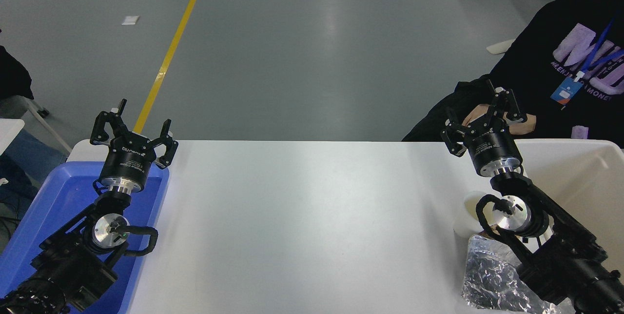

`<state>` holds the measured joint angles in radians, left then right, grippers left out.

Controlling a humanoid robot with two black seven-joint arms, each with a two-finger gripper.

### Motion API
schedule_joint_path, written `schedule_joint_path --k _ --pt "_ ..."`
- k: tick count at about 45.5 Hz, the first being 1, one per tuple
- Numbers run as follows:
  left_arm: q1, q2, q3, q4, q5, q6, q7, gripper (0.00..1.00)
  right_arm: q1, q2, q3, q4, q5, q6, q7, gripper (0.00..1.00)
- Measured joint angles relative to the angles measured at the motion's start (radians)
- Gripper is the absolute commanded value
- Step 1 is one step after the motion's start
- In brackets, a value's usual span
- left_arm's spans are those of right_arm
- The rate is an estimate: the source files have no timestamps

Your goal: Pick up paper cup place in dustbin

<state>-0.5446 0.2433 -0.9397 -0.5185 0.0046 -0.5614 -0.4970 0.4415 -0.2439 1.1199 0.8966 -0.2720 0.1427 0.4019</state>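
Pre-grasp: right gripper spread wide, holding nothing; paper cup sits behind it under the wrist. Next: pull back, descend; dustbin just right.

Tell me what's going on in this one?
Nothing is held yet. The right gripper is open, raised near the table's far right edge. The paper cup stands below its arm, partly hidden, beside a silver foil bag and left of the dustbin. The left gripper is open over the blue tray. A person sits across.

Blue tray, foil bag, seated person.
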Motion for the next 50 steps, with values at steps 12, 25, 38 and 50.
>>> schedule_joint_path --k 12,25,38,50 --pt "0.000 0.000 0.000 0.000 0.000 0.000 0.000 0.98 -0.001 0.000 -0.001 0.000 0.001 0.000 0.001 1.00" --pt "0.000 -0.001 0.000 0.000 0.000 0.000 0.000 0.98 -0.002 -0.001 -0.001 0.001 0.001 0.000 0.001 1.00" --pt "0.000 -0.001 0.000 0.000 0.000 0.000 0.000 0.98 -0.004 -0.004 0.002 -0.003 0.001 -0.001 0.001 1.00" --pt "0.000 -0.001 -0.001 0.000 0.000 0.000 -0.001 0.98 -0.004 -0.066 -0.046 0.014 0.019 -0.002 0.000 1.00"
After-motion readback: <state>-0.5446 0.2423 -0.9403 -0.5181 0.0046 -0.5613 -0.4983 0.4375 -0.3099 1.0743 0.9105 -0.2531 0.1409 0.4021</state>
